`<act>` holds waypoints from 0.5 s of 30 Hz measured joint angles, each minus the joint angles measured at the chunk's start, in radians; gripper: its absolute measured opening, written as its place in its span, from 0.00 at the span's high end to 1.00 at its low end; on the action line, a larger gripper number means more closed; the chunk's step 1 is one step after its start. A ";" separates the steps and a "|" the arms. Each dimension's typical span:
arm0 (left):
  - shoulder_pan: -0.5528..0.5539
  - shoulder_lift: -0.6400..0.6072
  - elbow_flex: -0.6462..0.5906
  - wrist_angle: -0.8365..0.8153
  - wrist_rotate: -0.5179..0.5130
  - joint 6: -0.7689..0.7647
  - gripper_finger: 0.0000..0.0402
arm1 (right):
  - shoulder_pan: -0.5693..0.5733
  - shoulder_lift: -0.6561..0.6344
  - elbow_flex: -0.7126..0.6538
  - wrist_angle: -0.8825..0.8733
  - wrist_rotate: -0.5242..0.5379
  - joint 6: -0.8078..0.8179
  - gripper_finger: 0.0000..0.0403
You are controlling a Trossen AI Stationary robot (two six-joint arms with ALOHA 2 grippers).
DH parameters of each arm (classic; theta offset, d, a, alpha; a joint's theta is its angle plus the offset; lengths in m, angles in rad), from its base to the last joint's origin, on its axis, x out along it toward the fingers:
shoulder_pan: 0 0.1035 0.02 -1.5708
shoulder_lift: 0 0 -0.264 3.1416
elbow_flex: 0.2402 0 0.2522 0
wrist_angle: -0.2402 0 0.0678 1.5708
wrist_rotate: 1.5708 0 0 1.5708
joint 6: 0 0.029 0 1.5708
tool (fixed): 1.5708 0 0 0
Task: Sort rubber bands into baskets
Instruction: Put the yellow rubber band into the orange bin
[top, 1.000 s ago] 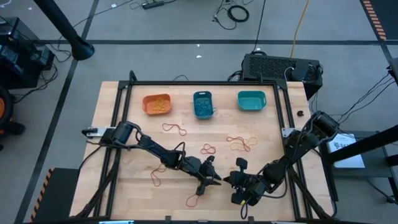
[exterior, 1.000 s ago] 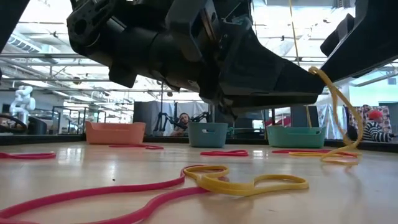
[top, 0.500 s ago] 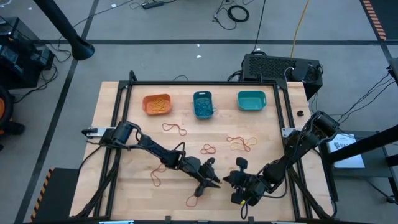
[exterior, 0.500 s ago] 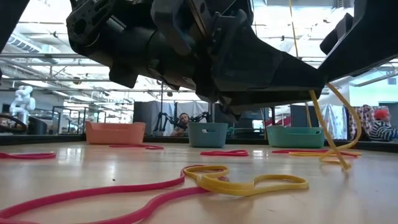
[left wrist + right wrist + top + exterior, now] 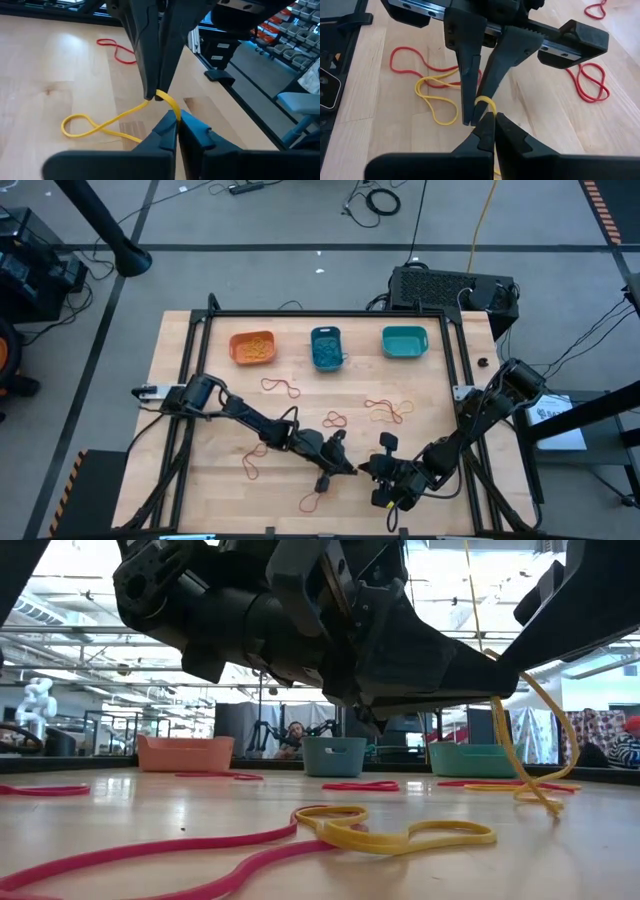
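The wooden desk [image 5: 200,480] carries everything, with both dark arms reaching in from its left and right sides so that they meet low at the front middle. Along the far edge stand the three baskets in a row: the orange basket [image 5: 252,348], the blue basket [image 5: 327,347] and the teal basket [image 5: 404,342], well apart from where the arms work. The orange one already holds yellow loops and the blue one blue loops, so the sorting looks to go by colour and is partly done.

The left hand [image 5: 340,468] and the right hand [image 5: 372,470] come tip to tip above the desk. Each is pinched narrow on the same yellow rubber band [image 5: 107,122], its fingers closed on the top of the loop, which reads as a handover or a joint lift, probably to draw the band free. The rest of that band trails down onto the wood, its lower loop lying flat.

Loose red rubber bands [image 5: 384,411] lie scattered across the middle of the desk, not yet sorted. Closest to the front edge a red band and another yellow band [image 5: 400,836] lie crossed over one another, so they will likely need separating before either goes to its basket.
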 joint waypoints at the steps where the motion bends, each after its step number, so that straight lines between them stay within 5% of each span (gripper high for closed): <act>1: 0.000 0.000 0.000 -0.003 0.000 -0.001 0.98 | 0.000 0.000 0.000 0.000 0.000 -0.006 1.00; 8: 0.002 -0.019 0.000 -0.044 -0.001 0.018 0.99 | -0.004 0.000 0.000 0.000 -0.006 -0.014 0.97; 15: 0.029 -0.186 -0.001 -0.329 -0.024 0.104 0.99 | -0.025 0.000 0.000 -0.001 -0.003 -0.069 0.77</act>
